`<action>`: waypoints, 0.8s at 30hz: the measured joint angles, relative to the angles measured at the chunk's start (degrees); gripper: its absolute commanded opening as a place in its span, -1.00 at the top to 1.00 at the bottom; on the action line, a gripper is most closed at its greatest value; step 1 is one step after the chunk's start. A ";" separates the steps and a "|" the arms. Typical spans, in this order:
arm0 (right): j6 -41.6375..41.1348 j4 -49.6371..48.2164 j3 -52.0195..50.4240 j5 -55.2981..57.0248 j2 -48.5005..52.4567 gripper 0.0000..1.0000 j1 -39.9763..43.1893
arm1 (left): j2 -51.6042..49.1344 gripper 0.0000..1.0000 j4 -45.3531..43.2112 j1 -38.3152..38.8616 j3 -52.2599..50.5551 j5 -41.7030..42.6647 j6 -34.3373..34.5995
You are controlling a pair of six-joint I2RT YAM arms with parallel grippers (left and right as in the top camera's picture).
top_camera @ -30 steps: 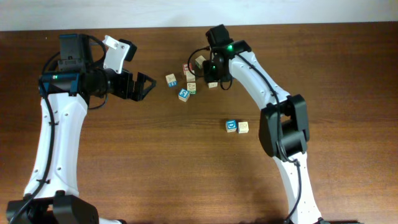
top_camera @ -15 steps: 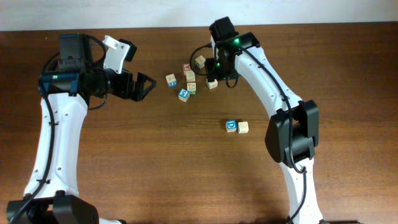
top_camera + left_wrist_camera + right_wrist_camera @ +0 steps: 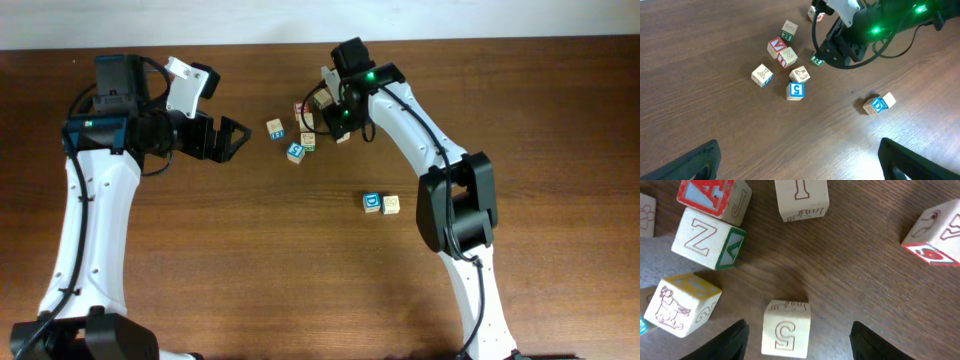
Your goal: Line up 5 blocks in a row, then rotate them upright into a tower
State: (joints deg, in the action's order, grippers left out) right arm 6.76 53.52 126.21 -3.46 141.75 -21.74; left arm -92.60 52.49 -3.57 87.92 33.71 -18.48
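Note:
Several blocks lie in a loose cluster (image 3: 303,130) at the back middle of the table. My right gripper (image 3: 337,118) hovers over the cluster's right side. In the right wrist view its jaws (image 3: 797,345) stand open on either side of a plain tan block (image 3: 786,328) carved with a 5, touching neither side. Around it lie a Z block with a green face (image 3: 707,239), a red A block (image 3: 715,195) and a yellow-topped block (image 3: 684,302). A blue-faced block (image 3: 372,203) and a tan one (image 3: 391,204) sit apart. My left gripper (image 3: 235,135) is open and empty.
A block with a red-printed face (image 3: 935,230) lies to the right of my right gripper. In the left wrist view a blue 5 block (image 3: 796,90) and a pale block (image 3: 762,75) mark the cluster's near side. The table's back edge (image 3: 450,40) is close behind.
My right gripper's jaws have spread wider, and the wrist turned while the arm stayed almost in place over the cluster. The left arm has not moved.

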 measured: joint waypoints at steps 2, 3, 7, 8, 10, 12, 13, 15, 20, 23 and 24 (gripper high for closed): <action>0.22 -0.42 0.00 -0.02 0.57 -0.04 0.00 | 0.00 -0.98 0.02 0.00 0.00 0.00 0.00; 0.28 -0.57 0.00 0.00 0.83 0.01 0.00 | 0.00 -0.98 0.00 0.00 0.00 0.00 0.00; -0.35 -1.68 0.00 0.00 1.51 0.09 0.00 | 0.00 -0.98 0.00 0.00 0.00 0.00 0.00; -0.52 -1.99 0.00 0.00 1.60 0.10 0.00 | 0.00 -0.98 0.00 0.00 0.00 0.00 0.00; -0.83 -2.23 0.00 0.00 1.68 0.10 0.00 | 0.00 -0.98 0.02 0.00 0.00 0.00 0.00; -1.46 -2.19 0.00 0.00 1.77 0.10 0.00 | 0.00 -0.98 0.02 0.00 0.00 0.00 0.00; -1.88 -2.14 0.00 0.00 1.79 0.10 0.00 | 0.00 -0.98 0.00 0.00 0.00 0.00 0.00; -2.95 -1.51 0.00 0.02 1.79 0.10 0.00 | 0.00 -0.98 0.00 0.00 0.00 0.02 0.00; -5.49 -1.05 0.00 0.09 1.81 0.13 0.00 | 0.00 -0.98 0.00 0.00 0.00 0.02 0.00; -6.58 -0.92 0.00 0.44 1.81 0.30 0.00 | 0.00 -0.98 0.00 0.00 0.00 0.00 0.00; -6.73 -0.68 0.00 0.50 1.81 0.31 0.00 | 0.00 -0.98 0.00 0.00 0.00 0.00 0.00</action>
State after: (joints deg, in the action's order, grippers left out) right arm 0.03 52.84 126.21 -2.96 143.57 -21.74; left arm -92.60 52.49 -3.57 87.92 33.71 -18.48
